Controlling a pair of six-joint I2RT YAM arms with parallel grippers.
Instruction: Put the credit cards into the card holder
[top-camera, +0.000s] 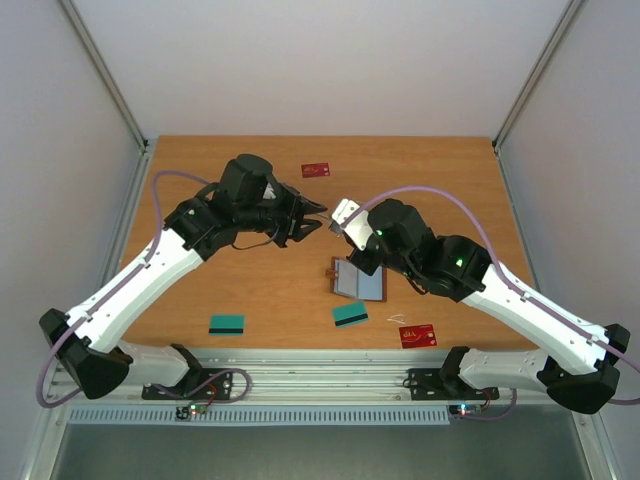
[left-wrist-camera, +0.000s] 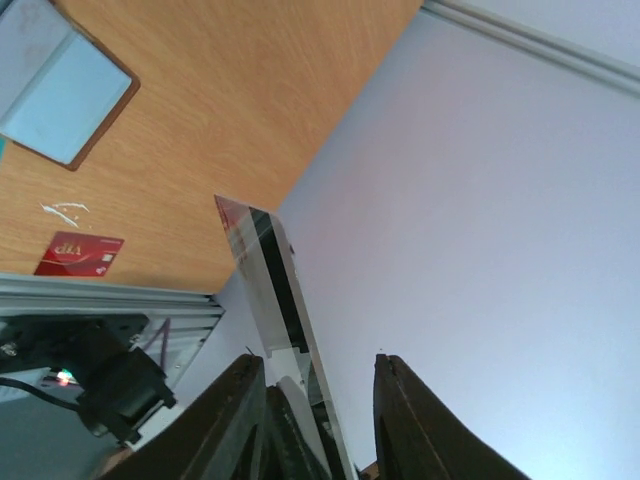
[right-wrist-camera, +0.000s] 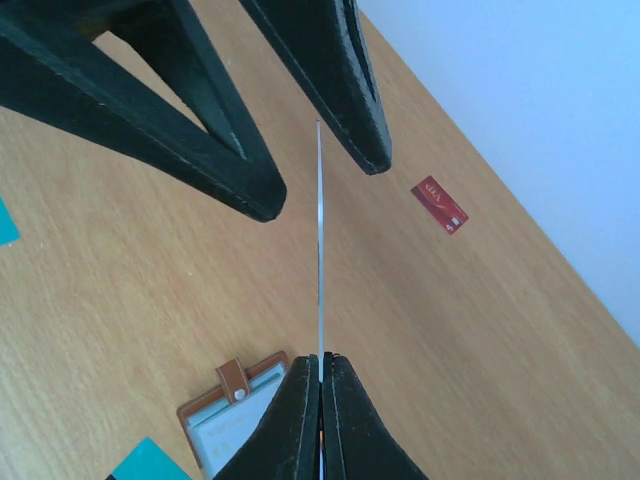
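Table (top-camera: 450, 170), seen from above: the card holder (top-camera: 358, 282) lies open and flat just off centre toward 5 o'clock. Its grey-blue lining faces up and its snap tab is on the 9 o'clock side.

Loose cards on the wood:
- A red card (top-camera: 316, 170) lies at 12 o'clock, near the far edge.
- A second red card (top-camera: 417, 335) lies at 5 o'clock, by the near edge.
- A teal card (top-camera: 350, 315) lies at 6 o'clock, just beside the holder's near side.
- A second teal card (top-camera: 227, 324) lies at 7 o'clock, well apart from the holder.

Right claw (right-wrist-camera: 322, 372): the fingers are together, clamped on one end of a white card (left-wrist-camera: 262, 270) with a black stripe. The card is held clear of the table, above its centre. Its free end points toward 9 o'clock, at the left claw (top-camera: 319, 221).

Left claw: the fingers are apart, one on either side of the card's free end. The right wrist view shows bare wood between the card's edge and each finger. In the left wrist view the card runs close along one finger, and light contact there cannot be ruled out.
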